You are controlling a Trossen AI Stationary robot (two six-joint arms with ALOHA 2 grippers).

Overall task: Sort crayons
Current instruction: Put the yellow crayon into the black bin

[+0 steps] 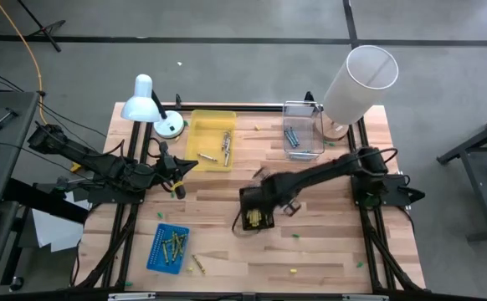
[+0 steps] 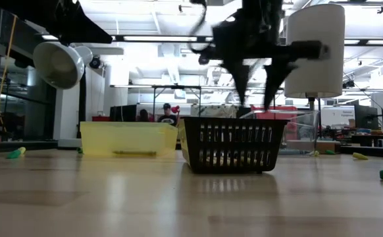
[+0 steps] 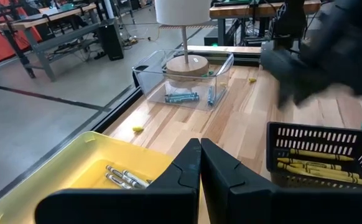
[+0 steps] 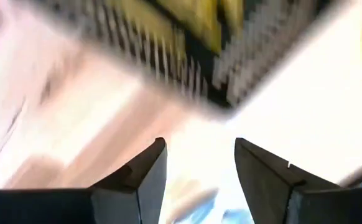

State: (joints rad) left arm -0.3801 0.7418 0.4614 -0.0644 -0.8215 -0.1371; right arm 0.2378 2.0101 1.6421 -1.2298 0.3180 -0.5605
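Low in the high view we see a blue tray [image 1: 168,247] of crayons [image 1: 175,243] on the wooden table [image 1: 327,259]. Mid-frame, the right gripper [image 1: 258,201] hangs over a black basket [image 1: 258,220] holding yellow crayons, fingers parted, empty. At left, the left gripper [image 1: 187,162] is closed, empty, beside the yellow tray [image 1: 211,140]. Farther up stand a clear bin [image 1: 303,130] and lamps [image 1: 147,100].

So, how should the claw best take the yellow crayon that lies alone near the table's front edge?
Probably from straight above, at the middle of the yellow crayon. It lies flat on bare wood, nothing touching it, so the fingers can close across its thin width.
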